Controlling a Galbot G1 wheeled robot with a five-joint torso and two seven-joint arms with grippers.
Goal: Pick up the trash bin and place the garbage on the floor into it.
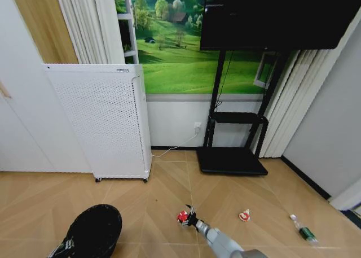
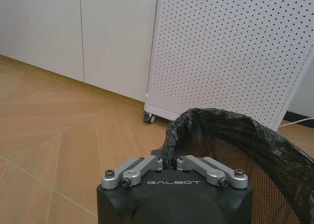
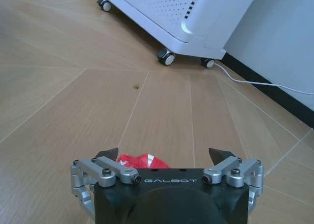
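The black trash bin (image 1: pixel 93 230) hangs at the lower left of the head view, lined with a dark bag. My left gripper (image 2: pixel 169 160) is shut on the trash bin's rim (image 2: pixel 172 136). My right gripper (image 1: pixel 188 217) reaches down to the floor (image 1: pixel 158 196) and stands open around a crumpled red-and-white wrapper (image 3: pixel 142 161); the fingertips (image 3: pixel 109 153) flank it on both sides. A second red-and-white wrapper (image 1: pixel 244 215) lies to the right. A small clear bottle (image 1: pixel 303 230) with a green label lies farther right.
A white perforated cabinet (image 1: pixel 104 122) on casters stands at the back left, with a white cable (image 1: pixel 175 148) running to a wall socket. A black TV stand (image 1: pixel 231 156) with a screen stands at the back centre. A small brown crumb (image 3: pixel 136 86) lies on the wood.
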